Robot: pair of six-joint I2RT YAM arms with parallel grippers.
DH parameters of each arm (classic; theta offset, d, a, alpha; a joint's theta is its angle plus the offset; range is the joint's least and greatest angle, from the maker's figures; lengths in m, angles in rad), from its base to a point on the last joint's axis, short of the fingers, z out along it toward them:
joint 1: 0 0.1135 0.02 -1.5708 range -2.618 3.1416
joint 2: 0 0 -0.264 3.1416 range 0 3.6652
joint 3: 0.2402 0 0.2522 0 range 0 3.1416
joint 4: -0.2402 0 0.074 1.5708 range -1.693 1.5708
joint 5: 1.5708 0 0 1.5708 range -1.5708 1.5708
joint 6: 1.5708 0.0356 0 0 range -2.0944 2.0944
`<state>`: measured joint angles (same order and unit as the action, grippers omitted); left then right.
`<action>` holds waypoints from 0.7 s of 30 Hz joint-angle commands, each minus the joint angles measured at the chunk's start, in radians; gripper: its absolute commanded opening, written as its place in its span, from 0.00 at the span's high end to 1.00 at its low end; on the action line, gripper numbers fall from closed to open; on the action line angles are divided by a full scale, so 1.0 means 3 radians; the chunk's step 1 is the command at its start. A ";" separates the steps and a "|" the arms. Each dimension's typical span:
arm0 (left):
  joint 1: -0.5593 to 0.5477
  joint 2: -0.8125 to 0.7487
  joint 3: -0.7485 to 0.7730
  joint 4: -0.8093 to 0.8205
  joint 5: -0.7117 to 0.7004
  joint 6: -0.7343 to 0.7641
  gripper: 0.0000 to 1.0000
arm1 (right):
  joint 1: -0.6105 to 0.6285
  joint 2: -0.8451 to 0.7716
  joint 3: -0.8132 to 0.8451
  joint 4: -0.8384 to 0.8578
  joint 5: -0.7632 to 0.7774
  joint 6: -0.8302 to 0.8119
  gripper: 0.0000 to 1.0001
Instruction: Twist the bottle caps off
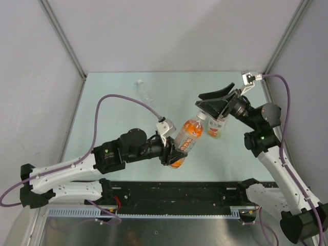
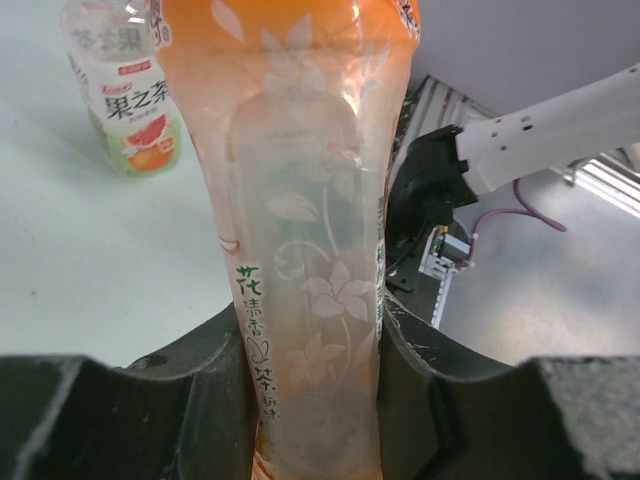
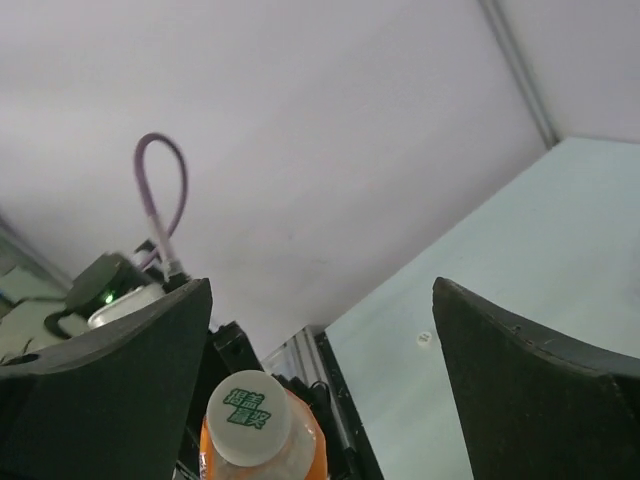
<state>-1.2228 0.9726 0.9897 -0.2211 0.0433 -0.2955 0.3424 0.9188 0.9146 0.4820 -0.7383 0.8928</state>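
Currently, the left tool [image 1: 176,154] clamps the orange bottle [image 1: 188,134], long axis tilted toward the right tool [image 3: 320,320]; its cap [image 3: 250,425] lies just outside that tool's spread, non-contacting jaws, ungripped.

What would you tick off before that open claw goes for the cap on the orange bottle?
1. Left gripper clamped on the orange bottle: ok.
2. Cap screwed on and facing the right gripper: ok.
3. Right gripper open wider than the cap: ok.
4. Cap centred in the right gripper's opening: not ok, it sits low and off to one side.
5. Clearance from the labelled bottle standing below the right gripper: cannot tell.
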 commanded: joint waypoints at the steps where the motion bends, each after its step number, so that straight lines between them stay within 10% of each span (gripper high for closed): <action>1: -0.0010 0.0059 0.0041 -0.0152 -0.0462 0.0041 1.00 | -0.0031 -0.0105 0.0212 -0.0689 0.0601 -0.0289 0.02; 21: -0.0014 0.0735 0.0578 -0.1169 -0.2258 -0.0119 1.00 | 0.0880 0.0975 0.1538 -0.3155 0.2413 -0.0680 0.02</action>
<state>-1.2259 1.1648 1.0954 -0.5102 -0.5018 -0.3069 0.5774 1.1561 1.3254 -0.3611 -0.1101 0.6941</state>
